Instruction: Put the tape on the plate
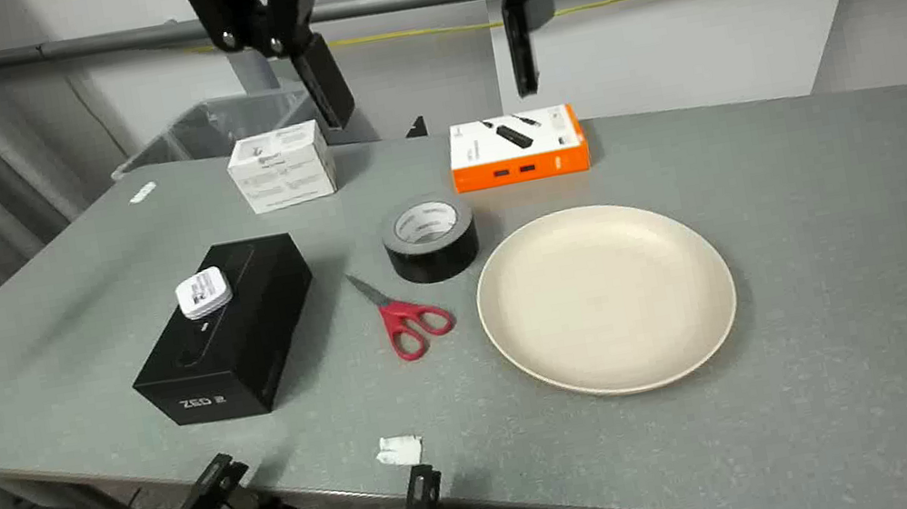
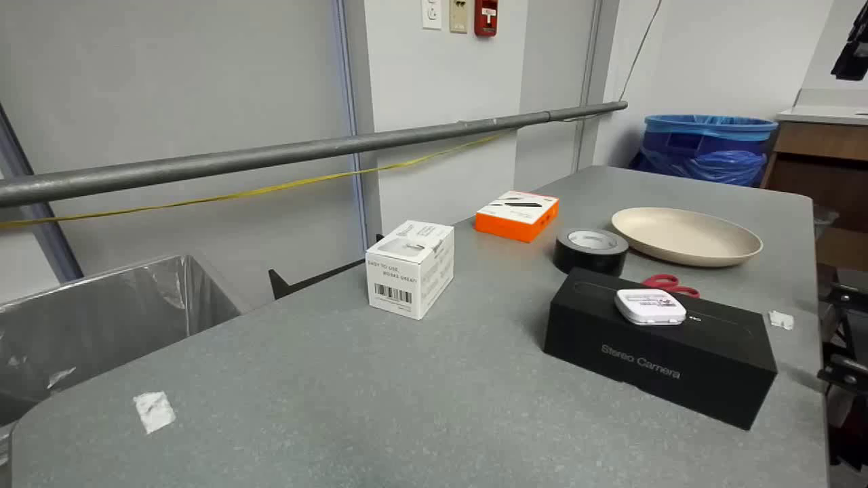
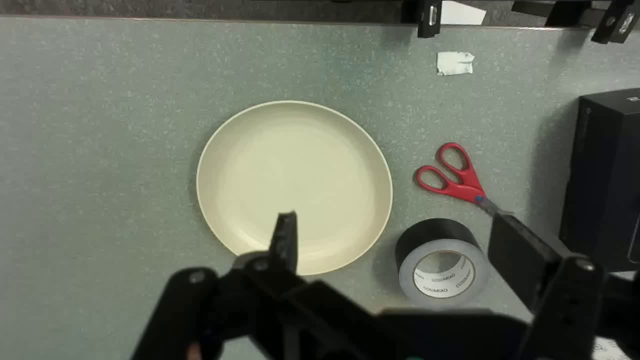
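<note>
Okay, I'm holding the Robotiq gripper [image 1: 434, 103] spread wide, empty. Black tape roll [image 3: 440, 245] is sitting lower right in the wrist view, off the cream plate [image 3: 295, 175], near the red-handled scissors [image 3: 465, 189]; descending off-center, I'd be landing on the roll's rim or snagging those.

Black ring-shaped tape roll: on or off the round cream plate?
Off: the black tape roll lies on the grey table; the wrist view shows a gap between it and the round cream plate.
</note>
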